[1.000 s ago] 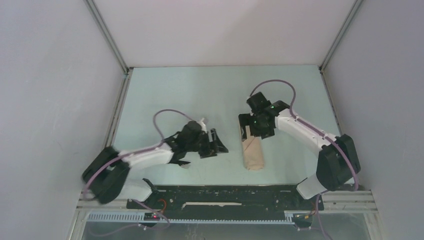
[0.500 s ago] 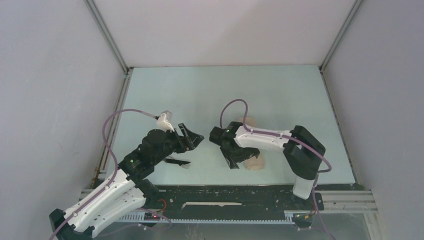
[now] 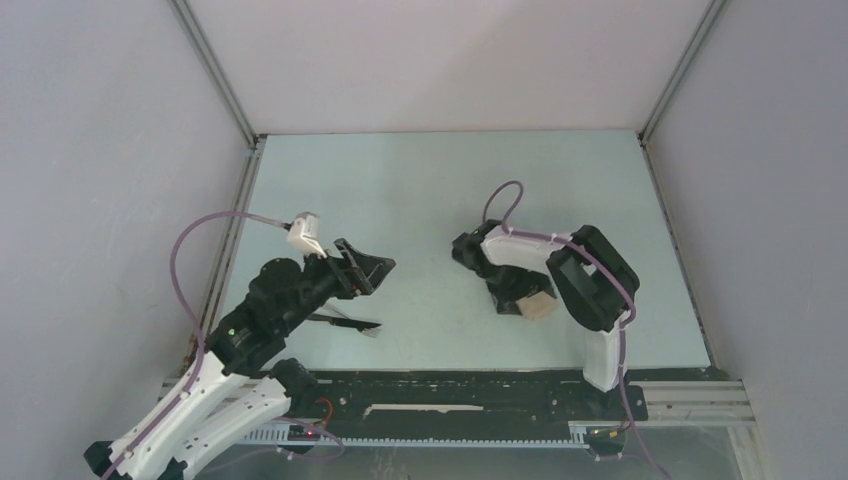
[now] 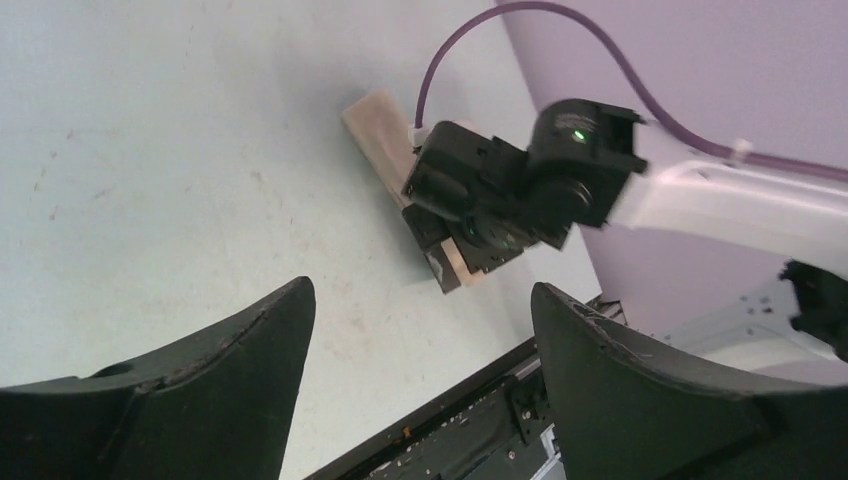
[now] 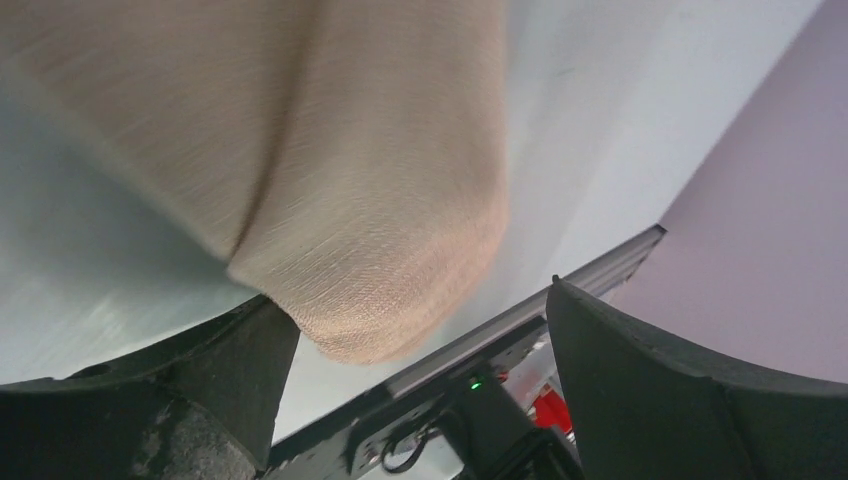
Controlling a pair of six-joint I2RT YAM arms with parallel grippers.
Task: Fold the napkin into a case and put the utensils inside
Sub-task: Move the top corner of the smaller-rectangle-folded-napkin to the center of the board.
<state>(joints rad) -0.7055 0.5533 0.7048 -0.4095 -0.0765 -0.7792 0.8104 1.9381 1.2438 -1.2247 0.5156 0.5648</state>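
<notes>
— Two hands, both spread and empty. What has changed?
— The left hand has lifted away to the left and opened wider. The right hand has swung from the napkin's far end to its near end, and its fingers straddle the cloth without pinching it.
— Where is the napkin?
— It lies folded into a narrow bundle at lower centre-right of the surface, mostly under the right arm.
— Finished?
— Probably not: a black utensil lies outside it, below the left hand.
</notes>
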